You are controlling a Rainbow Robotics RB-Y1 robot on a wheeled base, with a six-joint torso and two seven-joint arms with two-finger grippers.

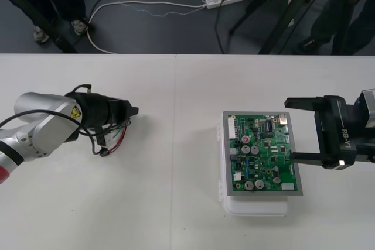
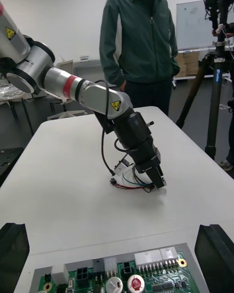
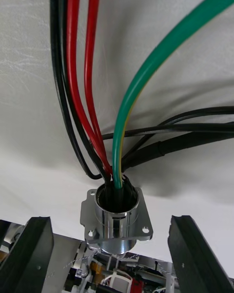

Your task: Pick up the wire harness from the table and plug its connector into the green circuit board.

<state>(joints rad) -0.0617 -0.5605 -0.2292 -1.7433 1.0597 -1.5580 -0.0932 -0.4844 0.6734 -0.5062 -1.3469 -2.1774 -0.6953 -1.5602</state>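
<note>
The wire harness [image 1: 115, 137] lies on the table at the left, its red, black and green wires looping under my left gripper [image 1: 132, 110]. The left wrist view has the round metal socket [image 3: 116, 219] standing between the left fingers [image 3: 34, 244], with a gap on each side; that gripper [image 3: 109, 219] is open. The harness's small black plug [image 1: 104, 152] rests on the table near the left arm. At the right sits the green circuit board [image 1: 262, 153] on its white base [image 1: 258, 206]. My right gripper [image 1: 290, 130] is open over the board's right edge, holding nothing.
The right wrist view looks across the board [image 2: 122, 273] to the left arm, gripper [image 2: 157, 178] and harness [image 2: 130, 181] on the pale table. Bare table [image 1: 176, 162] separates the harness from the board. Cables and tripod legs lie on the dark floor beyond the far edge.
</note>
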